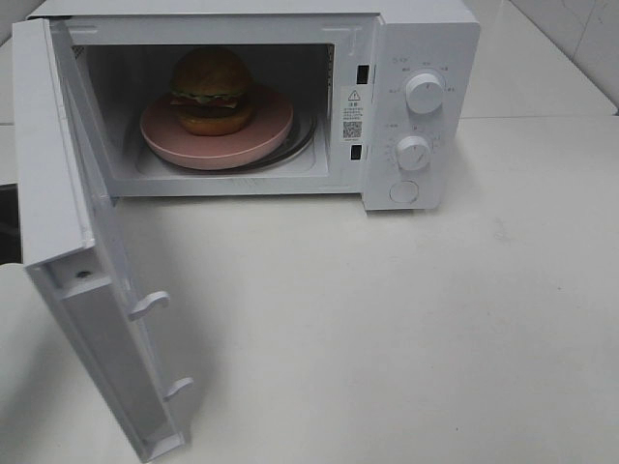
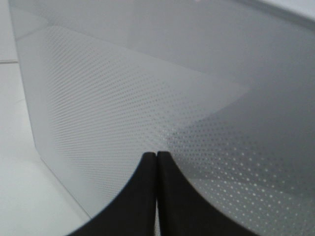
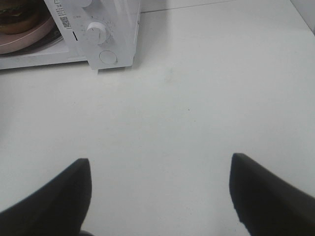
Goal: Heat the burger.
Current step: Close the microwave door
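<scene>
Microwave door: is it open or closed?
Open. The microwave door stands swung wide out in front, so the burger on its pink plate shows inside.

Brown-bunned burger with green and red filling; pink plate; white microwave, 2 white knobs; door grey with a fine dot grid. My left gripper and right gripper: black. Table: white.

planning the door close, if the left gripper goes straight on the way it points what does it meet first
The microwave door: the shut left gripper points at its dotted window, apparently very near, though depth is unclear.
</scene>
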### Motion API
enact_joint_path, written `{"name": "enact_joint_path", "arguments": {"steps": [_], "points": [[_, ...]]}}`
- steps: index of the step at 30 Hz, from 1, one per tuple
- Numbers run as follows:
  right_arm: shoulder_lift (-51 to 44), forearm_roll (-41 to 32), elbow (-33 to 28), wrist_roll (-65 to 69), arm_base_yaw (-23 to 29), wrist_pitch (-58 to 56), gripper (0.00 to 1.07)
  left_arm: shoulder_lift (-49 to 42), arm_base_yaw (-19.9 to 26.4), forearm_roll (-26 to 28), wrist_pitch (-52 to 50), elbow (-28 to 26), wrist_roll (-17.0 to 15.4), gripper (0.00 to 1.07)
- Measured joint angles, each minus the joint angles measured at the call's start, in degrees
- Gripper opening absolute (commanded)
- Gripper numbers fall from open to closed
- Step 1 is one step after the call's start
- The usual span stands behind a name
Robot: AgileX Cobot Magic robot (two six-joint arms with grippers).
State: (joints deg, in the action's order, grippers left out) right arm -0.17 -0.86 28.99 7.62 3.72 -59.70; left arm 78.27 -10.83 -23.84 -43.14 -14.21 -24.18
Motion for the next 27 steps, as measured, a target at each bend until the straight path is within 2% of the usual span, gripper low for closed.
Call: {"name": "enact_joint_path", "arguments": {"steps": [2,3,11,13,17,19,20,21,24,26,27], "points": [[0.0,0.0,0.0,0.0,0.0,0.0,0.75,0.5,-0.9,1.1,0.0,-0.4,0.7,0.00],[0.0,0.0,0.0,0.0,0.0,0.0,0.75,1.7,-3.2,2.3,0.0,-1.5,1.4,0.00],[0.0,0.0,0.0,0.0,0.0,0.0,0.75,6.0,-10.4,6.8,0.2,-6.4,2.5,0.00],[0.0,0.0,0.0,0.0,0.0,0.0,0.75,7.7,-13.8,9.7,0.7,-9.1,4.5,0.00],[0.0,0.0,0.0,0.0,0.0,0.0,0.75,9.9,-16.8,13.5,0.9,-11.7,7.0,0.00],[0.0,0.0,0.0,0.0,0.0,0.0,0.75,12.1,-19.6,17.8,1.1,-14.4,9.5,0.00],[0.0,0.0,0.0,0.0,0.0,0.0,0.75,12.1,-19.6,17.8,1.1,-14.4,9.5,0.00],[0.0,0.0,0.0,0.0,0.0,0.0,0.75,13.6,-21.0,20.4,2.2,-16.5,10.8,0.00],[0.0,0.0,0.0,0.0,0.0,0.0,0.75,15.9,-23.0,23.4,4.6,-19.8,12.1,0.00],[0.0,0.0,0.0,0.0,0.0,0.0,0.75,16.6,-23.7,23.8,5.4,-20.9,12.5,0.00],[0.0,0.0,0.0,0.0,0.0,0.0,0.75,17.9,-24.9,25.6,6.8,-23.7,13.4,0.00]]}}
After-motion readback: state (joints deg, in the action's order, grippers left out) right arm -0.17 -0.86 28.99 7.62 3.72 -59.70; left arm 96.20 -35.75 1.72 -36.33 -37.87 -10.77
